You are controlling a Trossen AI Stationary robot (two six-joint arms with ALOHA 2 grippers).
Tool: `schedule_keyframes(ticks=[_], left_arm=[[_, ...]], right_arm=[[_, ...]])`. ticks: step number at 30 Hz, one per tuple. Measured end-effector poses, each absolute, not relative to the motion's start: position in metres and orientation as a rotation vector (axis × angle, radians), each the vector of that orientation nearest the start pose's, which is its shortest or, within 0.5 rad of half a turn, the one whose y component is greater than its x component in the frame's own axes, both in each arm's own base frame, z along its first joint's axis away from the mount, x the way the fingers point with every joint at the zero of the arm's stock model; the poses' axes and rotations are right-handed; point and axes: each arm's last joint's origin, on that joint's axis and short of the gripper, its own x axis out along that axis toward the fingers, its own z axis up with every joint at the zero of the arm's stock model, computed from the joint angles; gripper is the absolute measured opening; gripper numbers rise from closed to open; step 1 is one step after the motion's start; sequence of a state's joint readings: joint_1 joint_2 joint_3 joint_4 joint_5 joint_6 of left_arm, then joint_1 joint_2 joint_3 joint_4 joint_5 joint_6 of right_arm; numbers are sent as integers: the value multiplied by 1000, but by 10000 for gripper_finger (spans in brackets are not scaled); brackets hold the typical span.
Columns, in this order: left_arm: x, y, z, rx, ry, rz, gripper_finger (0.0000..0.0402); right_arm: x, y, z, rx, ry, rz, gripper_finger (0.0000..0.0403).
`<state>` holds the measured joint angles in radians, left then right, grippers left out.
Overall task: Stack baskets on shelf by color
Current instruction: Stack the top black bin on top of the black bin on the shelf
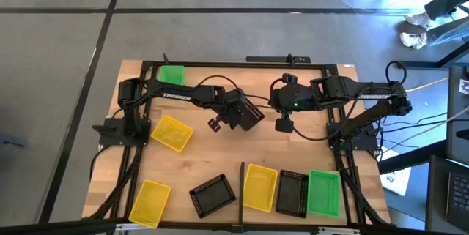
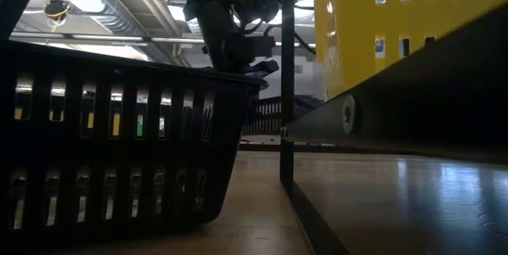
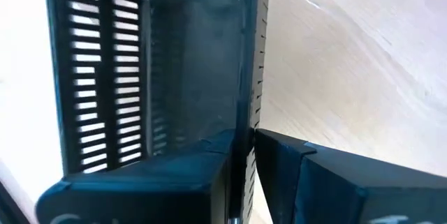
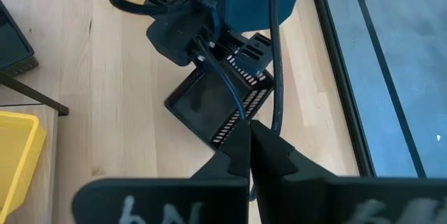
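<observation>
Near the middle of the tabletop (image 1: 220,154), the left tool (image 3: 248,155) has its two fingers on either side of one lattice wall of a black basket (image 3: 140,77). The fingers are slightly apart, with a sliver of light between the wall and one finger, but they are clamped on it and hold the basket up off the tabletop. The right tool (image 4: 248,147) hangs just beside it over the centre of the tabletop with its fingers pressed together and nothing between them. The shelf (image 1: 293,222) lies along one long edge of the tabletop, reaching toward the right corner, and its thin black bar (image 1: 242,184) faces the tabletop's middle. Three baskets sit side by side on it: a yellow basket (image 1: 259,187) next to the bar, then a dark one (image 1: 292,192), then a green one (image 1: 324,192). Another black basket (image 1: 212,195) sits just outside the bar. A second yellow basket (image 1: 150,203) lies at the left corner of that same edge, a third yellow one (image 1: 171,132) is near the left edge, and a second green basket (image 1: 171,74) sits at the opposite long edge, toward its left corner.
</observation>
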<state>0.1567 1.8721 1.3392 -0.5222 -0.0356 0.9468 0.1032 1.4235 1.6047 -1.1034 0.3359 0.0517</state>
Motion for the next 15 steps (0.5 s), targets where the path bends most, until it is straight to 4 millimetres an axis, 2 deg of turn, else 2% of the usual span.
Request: schedule_keyframes(ticks=[7, 15], left_arm=[[383, 51, 198, 710, 1095, -219, 46], [380, 40, 196, 635, 1077, -369, 45]], right_arm=[[268, 18, 392, -154, 896, -239, 0], [268, 18, 392, -155, 895, -238, 0]])
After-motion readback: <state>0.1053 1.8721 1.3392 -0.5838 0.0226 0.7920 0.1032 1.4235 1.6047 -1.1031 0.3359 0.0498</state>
